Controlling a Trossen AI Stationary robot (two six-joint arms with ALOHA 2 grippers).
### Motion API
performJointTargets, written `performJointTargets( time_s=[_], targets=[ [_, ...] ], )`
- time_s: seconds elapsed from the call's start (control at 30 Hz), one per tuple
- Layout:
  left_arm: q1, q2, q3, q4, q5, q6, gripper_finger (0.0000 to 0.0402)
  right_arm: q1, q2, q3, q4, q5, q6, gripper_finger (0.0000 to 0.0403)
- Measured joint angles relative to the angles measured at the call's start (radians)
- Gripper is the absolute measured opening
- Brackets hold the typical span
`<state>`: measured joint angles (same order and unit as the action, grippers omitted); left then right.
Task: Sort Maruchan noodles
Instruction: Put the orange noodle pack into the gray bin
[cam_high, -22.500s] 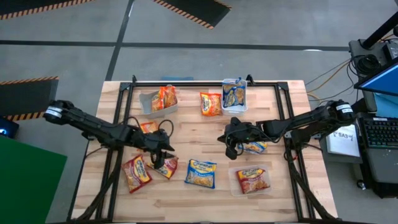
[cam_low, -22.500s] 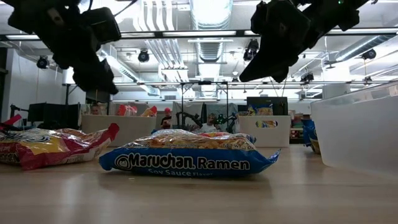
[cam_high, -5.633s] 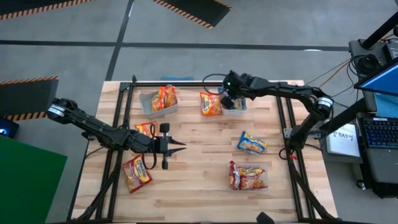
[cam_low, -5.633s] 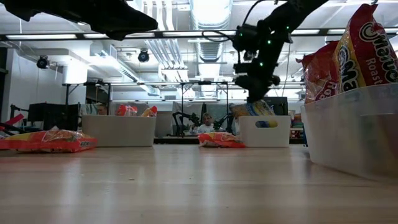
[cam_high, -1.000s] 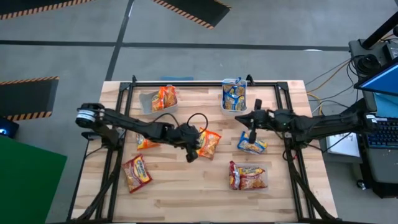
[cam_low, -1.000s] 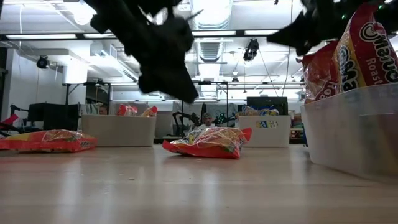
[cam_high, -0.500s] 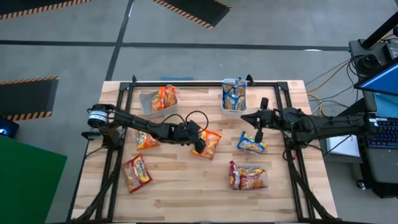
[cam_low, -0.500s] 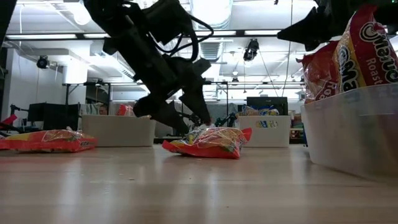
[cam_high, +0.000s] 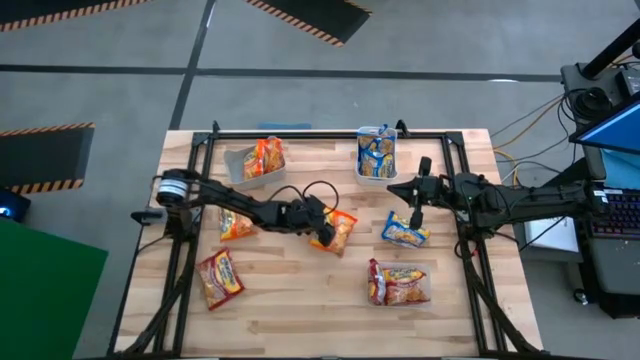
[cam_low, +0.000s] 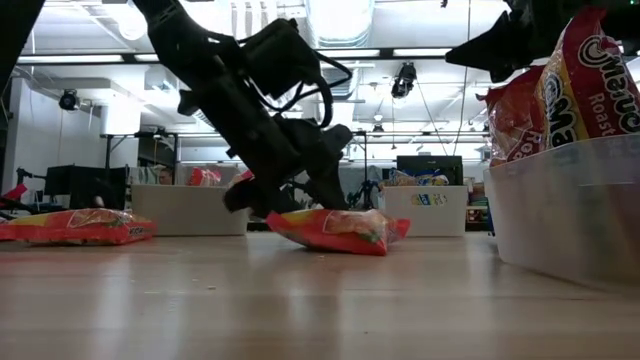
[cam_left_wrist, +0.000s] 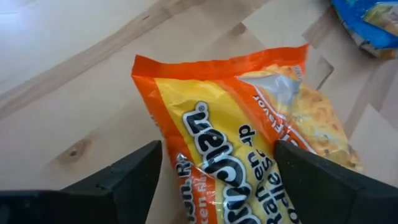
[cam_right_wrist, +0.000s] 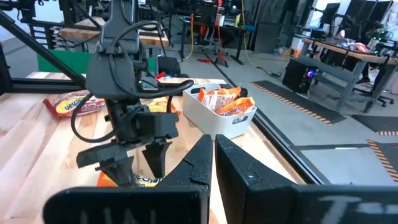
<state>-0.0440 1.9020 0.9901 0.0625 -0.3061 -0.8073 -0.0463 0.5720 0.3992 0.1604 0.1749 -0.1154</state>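
The left gripper (cam_high: 324, 236) is straddling an orange noodle packet (cam_high: 337, 232) mid-counter (cam_high: 300, 300) with fingers spread, evidently readying a pickup toward the orange-filled bin (cam_high: 245, 167) at far left; the right gripper (cam_high: 416, 208), clenched empty, is hovering above a blue packet (cam_high: 404, 232).

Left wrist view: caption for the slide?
Open left hand straddling an orange Maruchan packet lying flat on the wooden table.

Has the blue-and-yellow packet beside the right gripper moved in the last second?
No. In the high view the blue-and-yellow packet lies in the same spot, between the far blue-packet container and the near container.
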Motion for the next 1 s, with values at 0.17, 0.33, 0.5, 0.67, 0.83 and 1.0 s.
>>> performJointTargets(
  time_s=[0.17, 0.33, 0.5, 0.67, 0.83, 1.0],
  targets=[
    [-0.002, 0.009, 0.000, 0.022, 0.000, 0.007, 0.0256, 0.000, 0.000, 0.000, -0.007, 0.000, 0.000, 0.0009],
    [-0.006, 0.003, 0.000, 0.018, -0.001, 0.024, 0.0195, 0.000, 0.000, 0.000, -0.018, 0.001, 0.000, 0.0009],
    [-0.008, 0.001, 0.000, 0.017, -0.002, 0.039, 0.0122, 0.000, 0.000, 0.000, -0.018, 0.001, 0.003, 0.0009],
    [-0.008, -0.004, 0.000, 0.017, -0.002, 0.039, 0.0064, 0.000, 0.000, 0.000, -0.025, 0.001, 0.003, 0.0009],
    [-0.013, -0.032, 0.000, 0.007, 0.001, 0.062, 0.0040, 0.000, 0.000, 0.000, -0.026, 0.002, 0.003, 0.0009],
    [-0.014, -0.110, -0.001, -0.049, -0.012, 0.121, 0.0039, 0.000, 0.000, 0.000, -0.030, 0.008, 0.003, 0.0009]
  ],
)
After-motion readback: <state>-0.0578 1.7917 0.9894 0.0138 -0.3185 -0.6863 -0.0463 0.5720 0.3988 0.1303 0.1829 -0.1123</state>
